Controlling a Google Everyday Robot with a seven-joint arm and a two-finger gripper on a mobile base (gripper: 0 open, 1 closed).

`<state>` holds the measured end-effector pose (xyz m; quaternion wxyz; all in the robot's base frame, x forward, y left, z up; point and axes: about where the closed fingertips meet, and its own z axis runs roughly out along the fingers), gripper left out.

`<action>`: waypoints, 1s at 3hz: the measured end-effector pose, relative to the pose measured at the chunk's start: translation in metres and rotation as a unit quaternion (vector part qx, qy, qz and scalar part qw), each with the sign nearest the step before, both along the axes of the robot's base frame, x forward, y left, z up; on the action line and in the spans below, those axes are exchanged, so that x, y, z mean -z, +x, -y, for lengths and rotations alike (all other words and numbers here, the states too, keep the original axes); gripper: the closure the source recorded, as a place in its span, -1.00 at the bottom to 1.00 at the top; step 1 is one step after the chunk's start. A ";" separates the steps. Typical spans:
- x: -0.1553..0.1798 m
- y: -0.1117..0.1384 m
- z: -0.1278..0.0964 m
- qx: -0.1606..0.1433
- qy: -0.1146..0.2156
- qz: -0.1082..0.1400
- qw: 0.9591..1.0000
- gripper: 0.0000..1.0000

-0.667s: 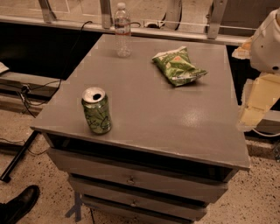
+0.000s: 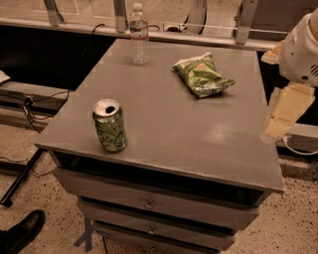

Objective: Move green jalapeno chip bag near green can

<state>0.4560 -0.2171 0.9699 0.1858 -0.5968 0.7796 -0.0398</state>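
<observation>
The green jalapeno chip bag point(image 2: 202, 75) lies flat on the far right part of the grey cabinet top point(image 2: 169, 124), crinkled, with a small orange-red label. The green can point(image 2: 110, 126) stands upright near the front left corner, its silver top open. The two are well apart. My gripper point(image 2: 285, 111) hangs at the right edge of the view, beside and just off the cabinet's right edge, below the white arm housing point(image 2: 303, 49). It is to the right of the bag and in front of it, and holds nothing that I can see.
A clear plastic water bottle point(image 2: 139, 34) stands at the far edge of the top, left of the bag. Drawers point(image 2: 149, 203) are below the front edge. A metal railing point(image 2: 119, 15) runs behind. A black shoe point(image 2: 22, 230) is on the floor at the front left.
My gripper has shifted slightly to the left, towards the cabinet's right edge. The bag, can and bottle have not moved.
</observation>
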 end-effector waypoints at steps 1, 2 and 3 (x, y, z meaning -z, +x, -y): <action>0.021 0.053 -0.003 0.009 0.046 0.043 0.998 -1.00; 0.048 0.114 -0.009 0.026 0.108 0.072 0.991 -1.00; 0.072 0.167 -0.019 0.055 0.161 0.087 0.982 -1.00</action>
